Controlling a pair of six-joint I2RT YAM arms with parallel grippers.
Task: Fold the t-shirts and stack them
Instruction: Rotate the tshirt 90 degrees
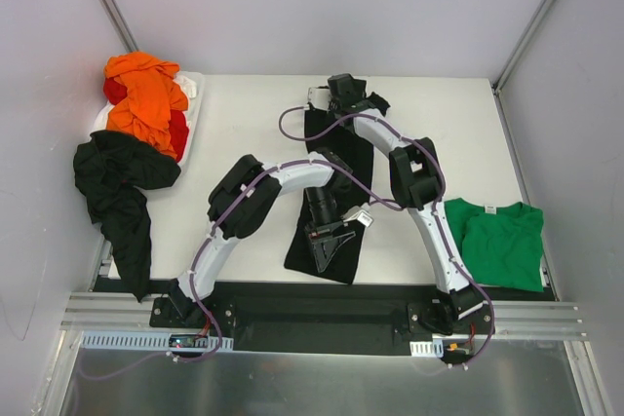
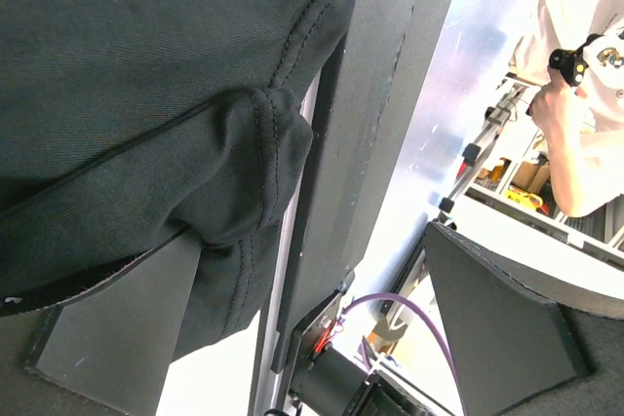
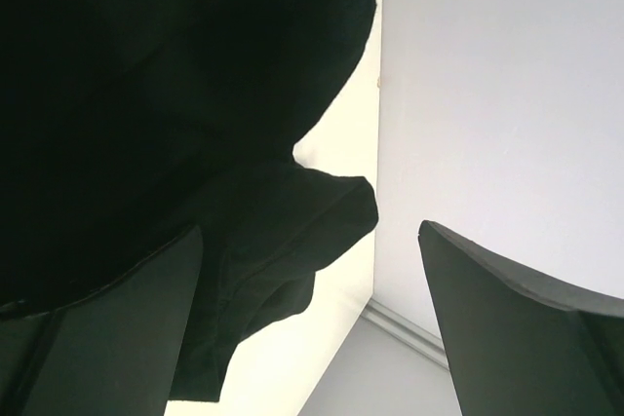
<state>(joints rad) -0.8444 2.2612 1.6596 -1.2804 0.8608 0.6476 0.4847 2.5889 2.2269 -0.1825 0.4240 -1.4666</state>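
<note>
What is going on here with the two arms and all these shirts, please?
Two robot arms are working on a black t-shirt laid lengthwise in the middle. The left hand is at its near end, the right hand at its far end, both open. A folded green t-shirt lies on the right; an orange and red heap and another black t-shirt wait crumpled on the left.

Nothing is legible, even the neck tag (image 1: 490,208) on the green t-shirt (image 1: 504,245).
</note>
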